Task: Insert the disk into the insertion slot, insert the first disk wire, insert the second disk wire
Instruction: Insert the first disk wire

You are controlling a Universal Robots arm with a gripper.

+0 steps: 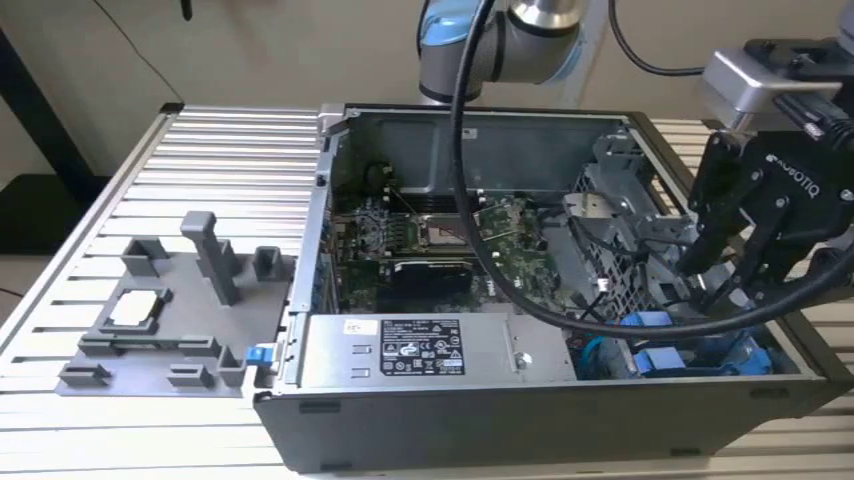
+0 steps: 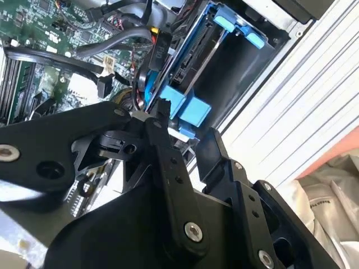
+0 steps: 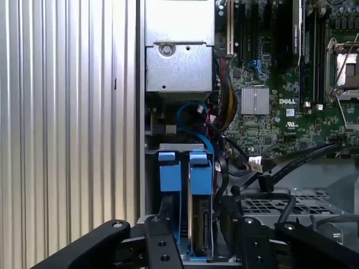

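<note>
The disk [image 3: 200, 224] stands on edge in its blue carrier frame [image 3: 170, 176] inside the insertion slot [image 3: 179, 148], at the case's corner beside the power supply. In the second wrist view the disk [image 2: 196, 56] sits low in the blue frame, and the exterior view shows the blue fittings [image 1: 694, 355]. My gripper [image 3: 205, 246] is open, hanging just above the slot with one finger on either side of the disk and its blue tabs [image 2: 185, 109]. It hovers over the case's right end [image 1: 727, 285] in the exterior view. Loose black cables with connectors [image 3: 263, 182] lie beside the slot.
A grey labelled power-supply box [image 1: 420, 345] fills the case's near side. The motherboard [image 1: 441, 235] lies on the case floor and the perforated drive cage [image 1: 627, 200] stands at the exterior view's right. A grey plastic fixture [image 1: 174, 310] sits on the ribbed metal table [image 1: 160, 440].
</note>
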